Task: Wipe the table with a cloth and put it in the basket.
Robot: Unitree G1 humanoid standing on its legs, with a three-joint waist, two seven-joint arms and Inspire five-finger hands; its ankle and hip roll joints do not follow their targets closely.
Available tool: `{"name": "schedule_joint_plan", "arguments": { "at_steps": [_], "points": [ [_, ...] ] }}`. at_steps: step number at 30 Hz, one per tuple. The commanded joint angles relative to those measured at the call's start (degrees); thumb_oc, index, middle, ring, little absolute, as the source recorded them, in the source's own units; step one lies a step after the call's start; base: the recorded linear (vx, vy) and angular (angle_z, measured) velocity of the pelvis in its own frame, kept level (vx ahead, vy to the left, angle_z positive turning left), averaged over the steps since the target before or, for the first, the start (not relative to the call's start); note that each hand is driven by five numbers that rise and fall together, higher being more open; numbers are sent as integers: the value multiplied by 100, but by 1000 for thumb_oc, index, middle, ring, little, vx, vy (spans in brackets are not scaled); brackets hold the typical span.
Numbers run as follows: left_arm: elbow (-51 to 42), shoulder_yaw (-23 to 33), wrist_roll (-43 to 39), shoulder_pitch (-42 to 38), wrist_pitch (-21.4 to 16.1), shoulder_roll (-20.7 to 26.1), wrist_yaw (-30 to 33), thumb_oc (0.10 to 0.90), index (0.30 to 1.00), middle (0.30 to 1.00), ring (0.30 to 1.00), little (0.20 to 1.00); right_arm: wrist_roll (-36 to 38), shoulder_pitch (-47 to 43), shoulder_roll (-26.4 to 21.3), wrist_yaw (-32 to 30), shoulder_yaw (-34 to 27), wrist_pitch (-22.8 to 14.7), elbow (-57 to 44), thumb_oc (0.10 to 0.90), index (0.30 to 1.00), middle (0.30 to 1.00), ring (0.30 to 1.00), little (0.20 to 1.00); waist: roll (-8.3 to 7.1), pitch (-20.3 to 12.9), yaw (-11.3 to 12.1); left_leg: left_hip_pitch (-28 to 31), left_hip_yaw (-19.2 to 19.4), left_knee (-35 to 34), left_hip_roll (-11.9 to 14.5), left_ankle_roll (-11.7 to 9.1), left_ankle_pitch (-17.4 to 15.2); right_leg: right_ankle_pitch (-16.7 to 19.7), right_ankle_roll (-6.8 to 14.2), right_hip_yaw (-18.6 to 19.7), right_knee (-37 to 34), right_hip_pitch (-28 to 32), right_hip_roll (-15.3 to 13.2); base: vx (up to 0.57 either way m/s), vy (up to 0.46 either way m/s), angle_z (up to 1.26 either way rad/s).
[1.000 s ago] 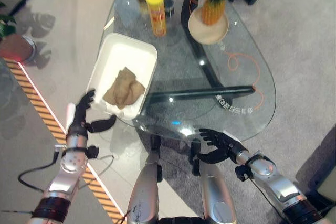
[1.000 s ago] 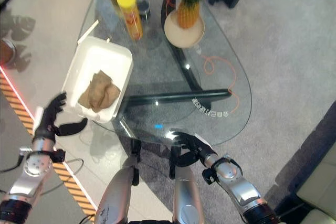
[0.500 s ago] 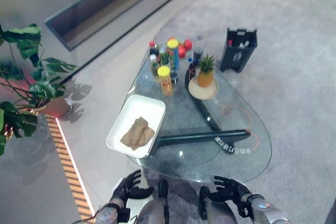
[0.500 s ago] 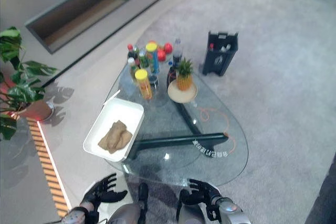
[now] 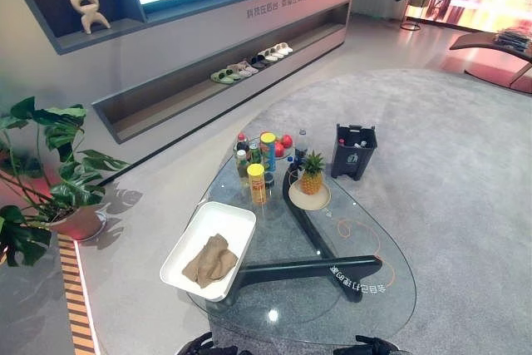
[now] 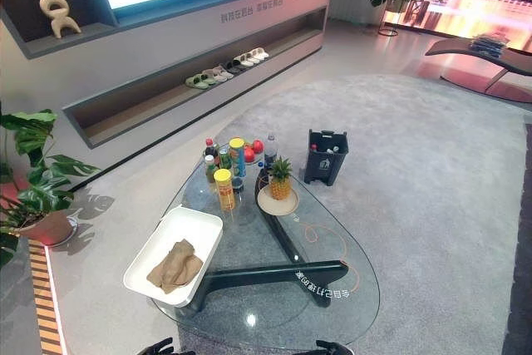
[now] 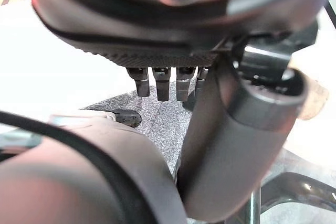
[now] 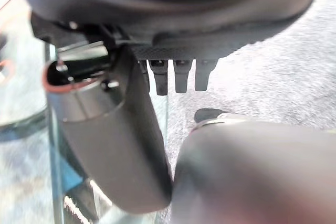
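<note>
A crumpled brown cloth lies inside the white basket, which sits on the left end of the glass table. Both hands hang low at the near edge of the table, apart from the basket. The left hand is just visible at the bottom of the left eye view, and the right hand beside it. In the left wrist view the left hand has relaxed fingers with nothing in them. The right hand is likewise open and holds nothing.
At the table's far end stand several bottles, a yellow-lidded can and a pineapple on a plate. A dark bin stands on the carpet beyond. A potted plant is at the left, and a low shelf with shoes runs along the wall.
The whole picture has swung up from the tabletop to the room, so the camera moved. Both hands have sunk to the bottom edge. The cloth stays in the basket.
</note>
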Motion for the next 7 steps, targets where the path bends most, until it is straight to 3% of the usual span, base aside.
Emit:
{"name": "schedule_joint_plan", "arguments": {
  "at_steps": [1,7],
  "points": [
    [262,217,120,-354,62,-64,90,800,900,900,900,900,-373,3,58,-224,188,154,378,800,900,900,900,900,-274,224,22,221,-70,151,-420,154,-546,473,170,-197,-664,317,-3,0,0,0],
    [387,309,14,-407,83,-128,47,800,900,900,900,900,-350,25,109,-240,126,217,599,800,900,900,900,900,-275,180,8,272,-46,86,-395,164,-543,461,162,-183,-686,349,6,18,2,-9]
  ]
}}
